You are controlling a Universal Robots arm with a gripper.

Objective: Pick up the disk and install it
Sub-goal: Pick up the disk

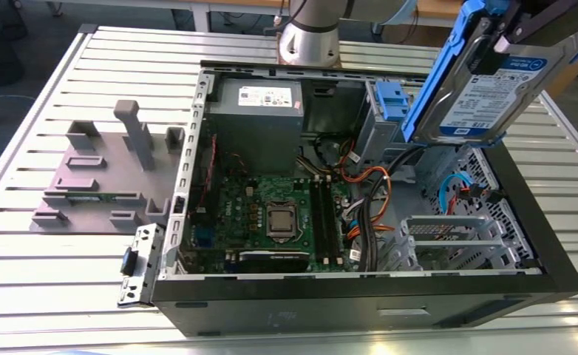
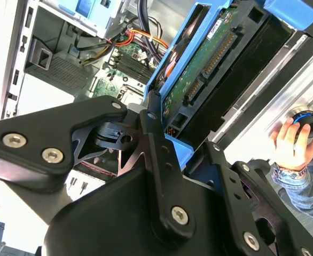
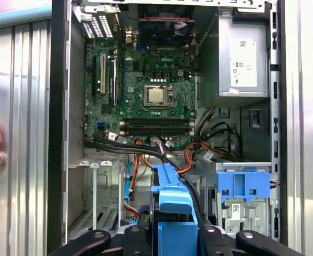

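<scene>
While the slatted metal table [image 1: 32, 244] carries everything, the open computer case [image 1: 368, 310] lies on its side across most of it, inside facing up. A grey moulded fixture [image 1: 102, 170] sits on the table just beside the case, on the exterior view's left. Inside the case, the grey metal box [image 1: 259, 111] with a white sticker lies at the far end, and the green motherboard [image 1: 269, 214] lies just beside it. A metal drive cage [image 1: 457, 237] stands in the near corner on the exterior view's right.

The disk [image 1: 486, 96] hangs in the air above that side of the case, tilted, label outward and clear of the cage. The claw [image 3: 172, 237] is clenched on the disk's blue bracket, a black finger on either side. A small blue latch piece [image 1: 389, 100] sits in the case just beside the disk. A person's hand [image 2: 290, 141] rests on a round knob at the table's edge.
</scene>
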